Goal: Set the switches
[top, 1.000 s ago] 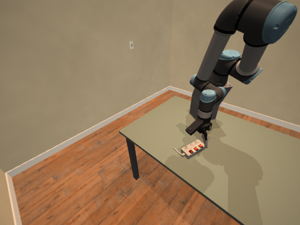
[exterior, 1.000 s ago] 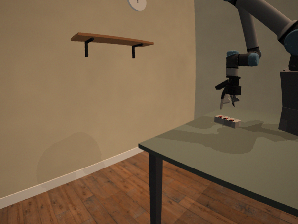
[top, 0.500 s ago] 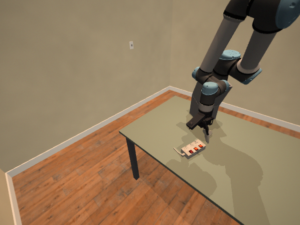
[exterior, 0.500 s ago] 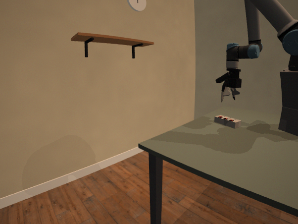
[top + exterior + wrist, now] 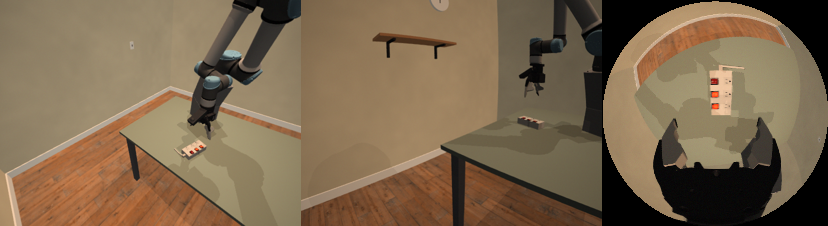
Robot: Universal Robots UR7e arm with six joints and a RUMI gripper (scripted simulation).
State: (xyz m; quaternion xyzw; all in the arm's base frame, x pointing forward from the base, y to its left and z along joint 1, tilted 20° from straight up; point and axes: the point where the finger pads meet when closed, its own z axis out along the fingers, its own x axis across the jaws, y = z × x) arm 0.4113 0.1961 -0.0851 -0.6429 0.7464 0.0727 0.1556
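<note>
Gripper (image 5: 531,93) hanging well above the table, its two pale, tapered fingers (image 5: 526,92) spread to their full width with nothing between them; in the wrist view the dark, angular jaw housings frame the scene at 7 and 5 o'clock. Table (image 5: 250,160): a broad, matte olive-green slab with a thin dark edge, carried on a slender black square leg (image 5: 133,160) over glossy reddish wood-plank flooring (image 5: 75,190). Arm (image 5: 225,37): smooth grey tubular links joined by rounded blue-capped joints. Power strip (image 5: 194,149): a small cream rectangular block lying flat and right way up near the table's edge, directly below the gripper and apart from it. Short pale cable (image 5: 178,151) leaving the strip's end at 12 o'clock in the wrist view. Three small rectangular rocker switches in a row on its upper face: the one nearest the cable (image 5: 714,81) dull dark red, the middle (image 5: 715,93) and farthest (image 5: 715,105) glowing bright orange-red.
</note>
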